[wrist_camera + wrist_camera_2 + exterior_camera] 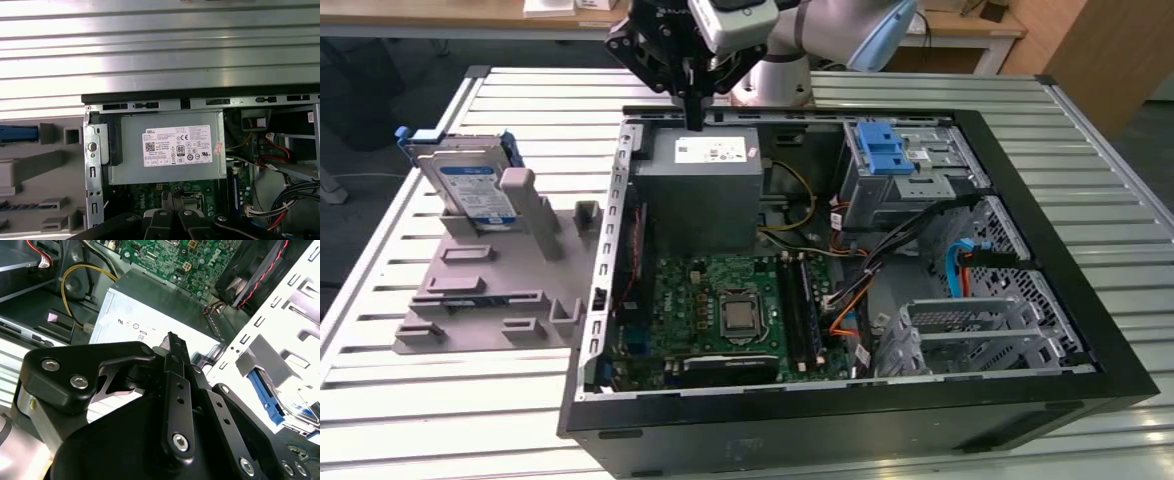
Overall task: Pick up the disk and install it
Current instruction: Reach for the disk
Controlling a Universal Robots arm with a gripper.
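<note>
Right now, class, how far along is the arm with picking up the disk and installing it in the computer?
Done: nothing that shows. The disk stands upright in the grey holder on the exterior view's left, outside the computer case. In hand: nothing; the gripper is shut and empty above the power supply. Left: both the pickup and the installation.

The exterior view looks down on the whole computer case. Both wrist views peer past the gripper, close over the power-supply box.

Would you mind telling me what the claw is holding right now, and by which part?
Nothing: the claw is shut and empty above the power supply; the disk stands in its grey rack.
</note>
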